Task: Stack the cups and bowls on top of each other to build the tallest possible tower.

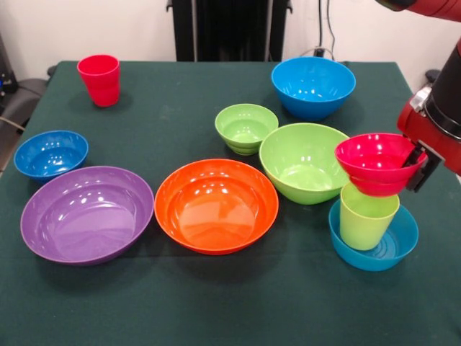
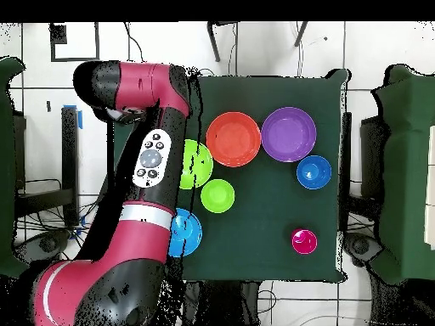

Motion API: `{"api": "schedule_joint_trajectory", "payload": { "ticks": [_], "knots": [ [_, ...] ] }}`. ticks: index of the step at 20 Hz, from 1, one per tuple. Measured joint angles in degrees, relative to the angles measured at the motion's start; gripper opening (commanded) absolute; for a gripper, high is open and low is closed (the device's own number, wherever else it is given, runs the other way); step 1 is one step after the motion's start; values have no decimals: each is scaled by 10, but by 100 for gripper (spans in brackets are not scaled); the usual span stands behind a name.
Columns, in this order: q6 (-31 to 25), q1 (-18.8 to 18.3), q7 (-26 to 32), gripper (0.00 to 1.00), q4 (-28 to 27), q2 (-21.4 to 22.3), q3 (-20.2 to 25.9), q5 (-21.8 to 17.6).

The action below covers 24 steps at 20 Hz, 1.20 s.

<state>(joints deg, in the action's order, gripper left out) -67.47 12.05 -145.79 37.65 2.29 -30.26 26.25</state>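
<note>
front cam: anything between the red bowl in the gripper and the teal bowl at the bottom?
Yes. In the front view the lime-green tumbler stands upright in the teal-blue bowl, right under the red bowl that the gripper holds. Overhead, the arm hides this.

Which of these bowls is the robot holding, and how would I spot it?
Start at the red arm entering from the right in the front view. Its end effector grips the rim of a small red bowl, just above a lime-green tumbler standing in a blue bowl. It is the only red bowl; the other red thing is a tall tumbler.
</note>
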Motion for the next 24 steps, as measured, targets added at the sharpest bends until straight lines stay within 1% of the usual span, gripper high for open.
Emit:
{"api": "schedule_joint_trajectory", "payload": {
  "ticks": [18, 24],
  "knots": [
    [1, 0, 0, 0, 0, -1, 0, 1],
    [26, 4, 0, 0, 1, -2, 0, 1]
  ]
}}
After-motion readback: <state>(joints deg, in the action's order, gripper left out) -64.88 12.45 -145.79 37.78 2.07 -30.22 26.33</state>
